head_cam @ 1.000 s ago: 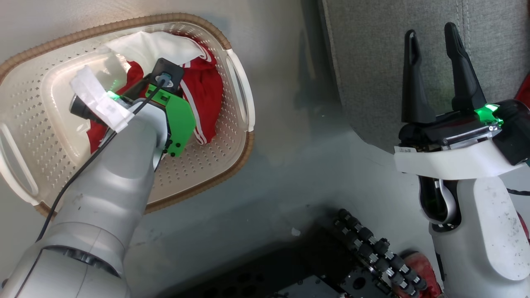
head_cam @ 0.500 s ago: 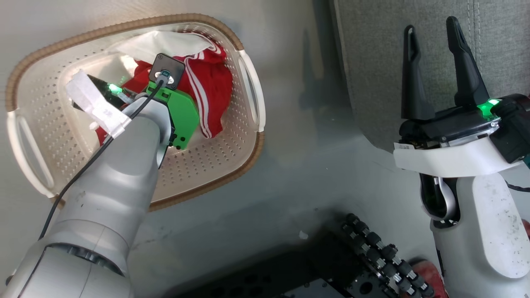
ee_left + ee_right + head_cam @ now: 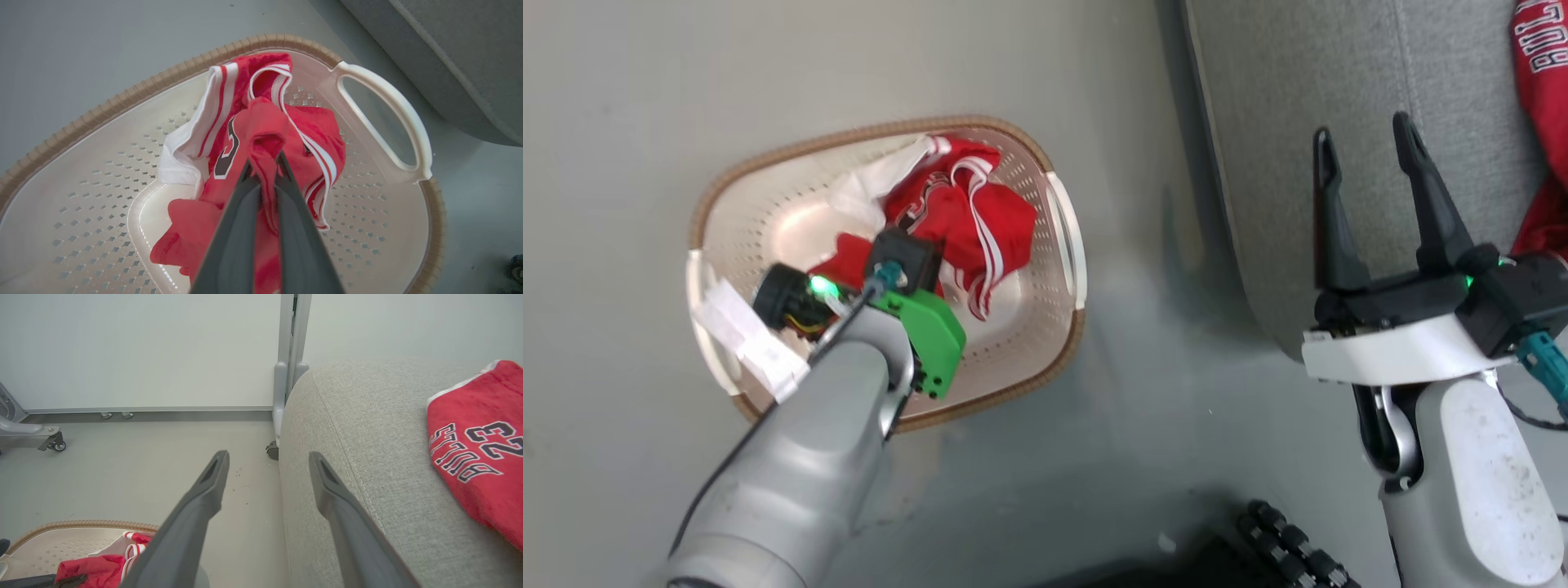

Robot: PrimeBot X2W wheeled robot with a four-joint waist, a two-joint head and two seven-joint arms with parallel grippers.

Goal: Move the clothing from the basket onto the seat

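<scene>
Left tool (image 3: 264,159) pinches shut on a thin fold of clothing (image 3: 314,134) in the basket (image 3: 122,102), right tool (image 3: 1364,147) gapes empty near the seat (image 3: 1298,122); such a small bite may slip, or trailing cloth drag the basket.

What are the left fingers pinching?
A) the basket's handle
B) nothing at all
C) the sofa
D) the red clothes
D: in the left wrist view the left fingers are shut on a fold of the red clothes, which hang over the basket.
</scene>
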